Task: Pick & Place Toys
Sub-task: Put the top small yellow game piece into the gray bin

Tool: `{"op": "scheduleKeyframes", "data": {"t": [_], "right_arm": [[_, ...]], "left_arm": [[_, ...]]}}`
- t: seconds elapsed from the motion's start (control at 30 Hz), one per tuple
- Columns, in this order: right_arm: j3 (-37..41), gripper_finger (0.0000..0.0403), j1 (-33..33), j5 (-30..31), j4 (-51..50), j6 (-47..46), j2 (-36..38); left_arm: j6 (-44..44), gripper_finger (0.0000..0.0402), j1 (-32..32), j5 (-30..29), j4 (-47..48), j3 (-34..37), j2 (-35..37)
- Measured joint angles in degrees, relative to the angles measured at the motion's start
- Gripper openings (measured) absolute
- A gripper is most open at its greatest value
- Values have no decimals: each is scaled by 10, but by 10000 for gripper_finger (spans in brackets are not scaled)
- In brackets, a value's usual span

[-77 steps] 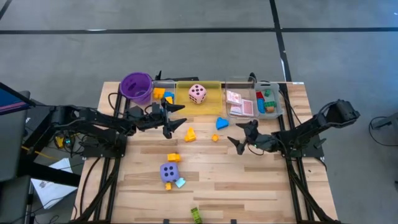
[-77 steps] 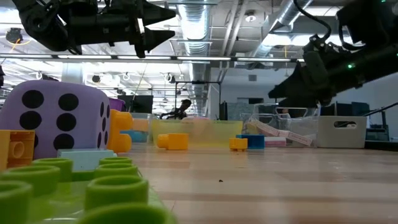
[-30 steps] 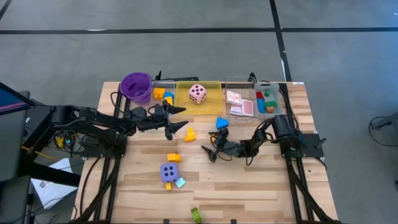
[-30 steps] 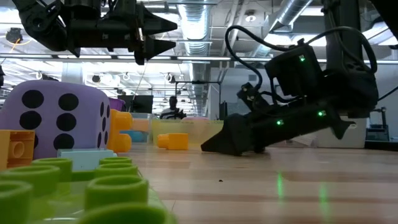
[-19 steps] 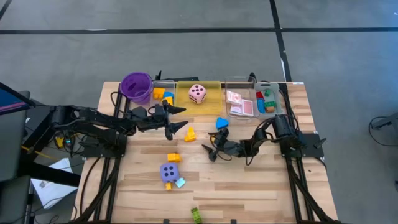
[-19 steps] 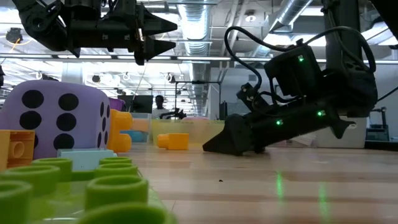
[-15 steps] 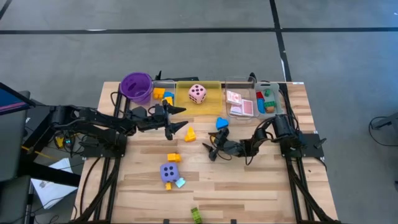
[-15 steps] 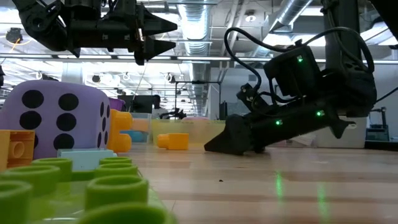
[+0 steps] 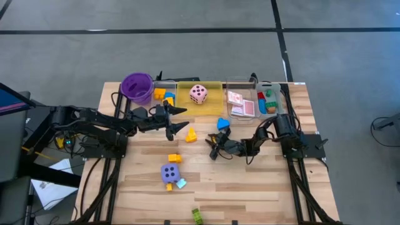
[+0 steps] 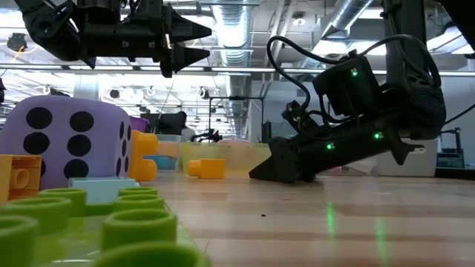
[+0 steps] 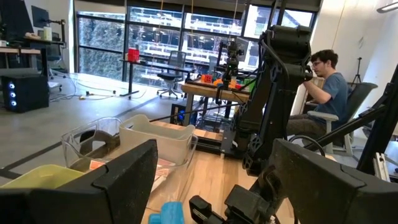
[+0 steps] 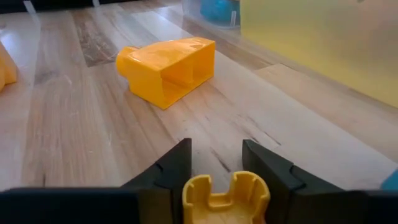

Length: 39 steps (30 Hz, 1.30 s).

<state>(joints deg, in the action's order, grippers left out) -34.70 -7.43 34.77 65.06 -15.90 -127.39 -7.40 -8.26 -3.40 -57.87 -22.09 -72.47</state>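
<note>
The right arm [image 9: 250, 147] lies low over the table [image 9: 262, 187], jaws pinching a small yellow block [image 12: 226, 198]; left jaws spread.

— What do we see of our own build?

— Two dark, matt-black arms: the left arm [image 9: 100, 123] and the right arm [image 9: 294, 134], each ending in tapered, wedge-shaped fingers.

— Any cables or markings?

— We see looped black cables over the right arm's wrist in the low view, and small green lights glowing along its housing [image 10: 356, 111].
</note>
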Motion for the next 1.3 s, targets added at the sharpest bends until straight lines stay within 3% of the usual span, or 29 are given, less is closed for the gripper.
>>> {"op": "scheduleKeyframes", "data": {"t": [0.3,0.47,0.77,1.07,1.3], "right_arm": [[1,123,3,-14,-35,-13,35],[8,123,14,-5,-206,-16,155],[3,123,30,106,-462,-26,409],[3,123,155,117,-734,-133,543],[3,123,265,119,-809,-155,562]], "left_arm": [[1,310,0,-2,-1,0,0],[1,310,0,-38,-2,0,0],[1,310,0,-43,-2,0,0],[1,310,0,-46,-1,0,0],[1,310,0,-46,-1,0,0]]}}
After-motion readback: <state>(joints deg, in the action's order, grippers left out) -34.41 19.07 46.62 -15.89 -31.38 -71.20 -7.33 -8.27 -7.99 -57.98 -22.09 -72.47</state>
